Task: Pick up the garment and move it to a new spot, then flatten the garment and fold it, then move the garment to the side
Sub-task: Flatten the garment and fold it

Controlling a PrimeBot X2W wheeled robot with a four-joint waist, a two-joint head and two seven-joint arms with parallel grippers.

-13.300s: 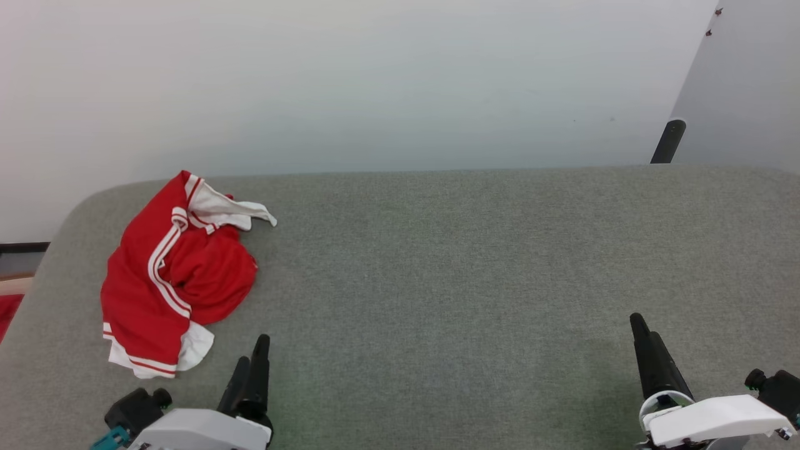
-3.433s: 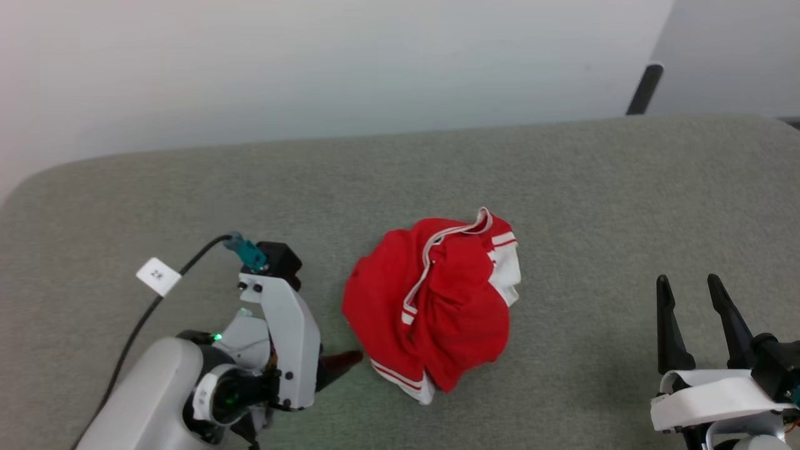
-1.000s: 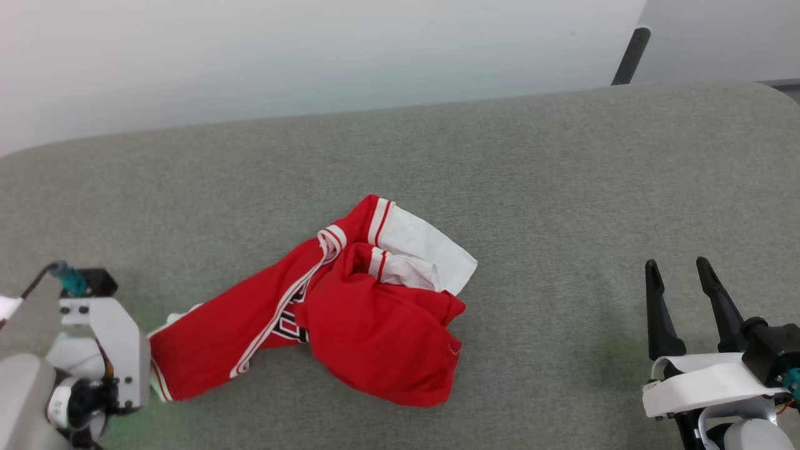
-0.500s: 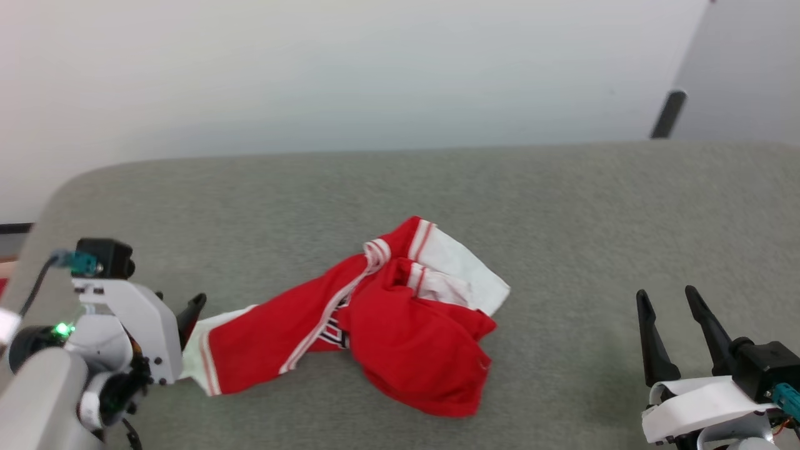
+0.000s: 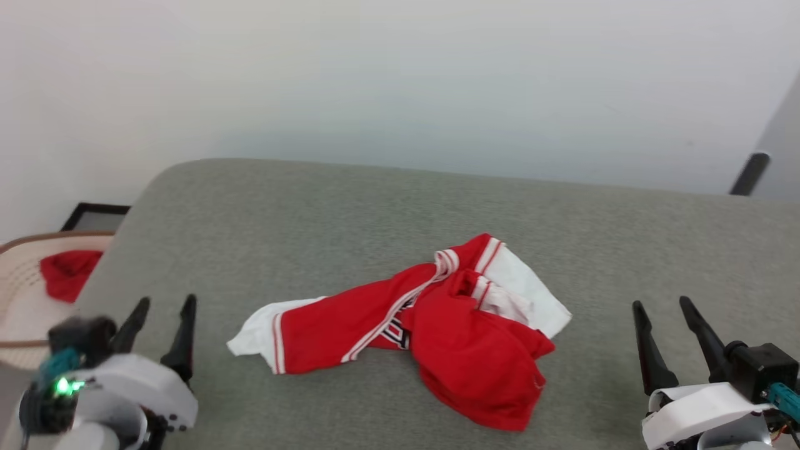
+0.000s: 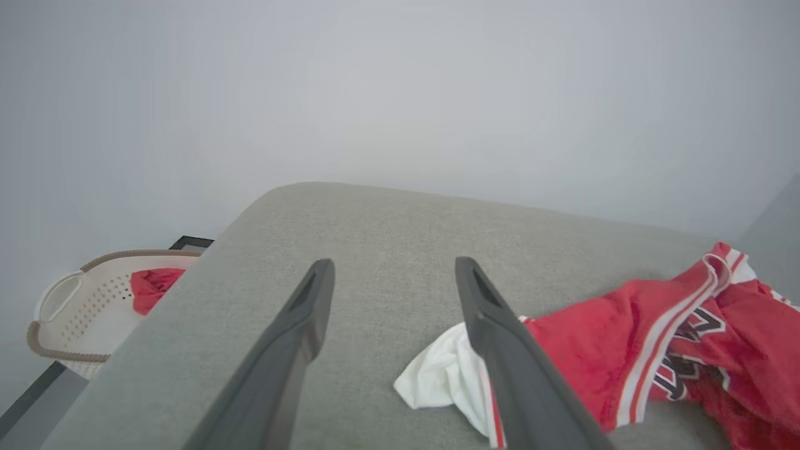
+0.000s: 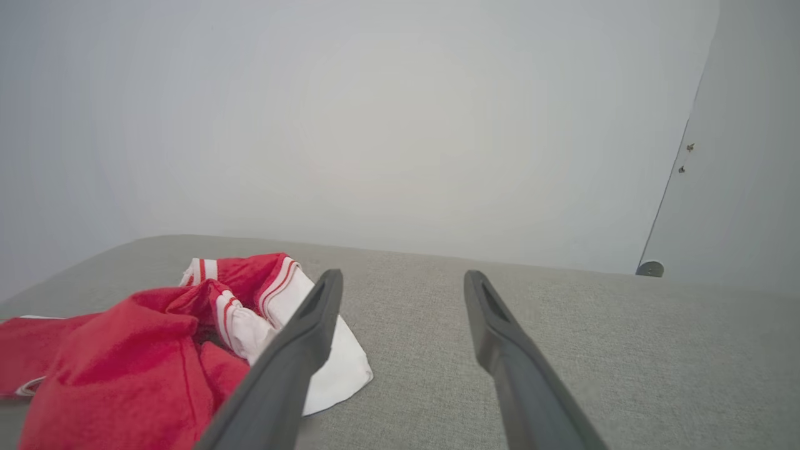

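The garment (image 5: 431, 325) is a red shirt with white sleeves and striped trim, lying crumpled and partly stretched out in the middle of the grey padded table (image 5: 350, 206). One white sleeve points left, and black-and-white lettering peeks from a fold. My left gripper (image 5: 165, 303) stands open at the lower left, a little way left of that sleeve and apart from it. In the left wrist view the garment (image 6: 631, 350) lies to the right of the open left gripper (image 6: 395, 269). My right gripper (image 5: 659, 306) is open at the lower right, empty. The right wrist view has the garment (image 7: 156, 356) left of the right gripper (image 7: 403, 278).
A pale perforated basket (image 5: 15, 281) stands on the floor beyond the table's left end, with a red cloth (image 5: 65, 272) in it. A white wall runs behind the table. A dark post (image 5: 747, 172) rises at the far right.
My left gripper has stayed open and drawn back from the garment's left end to the lower left. The head camera has swung left and slightly up, shifting the whole picture. The right gripper stays open.
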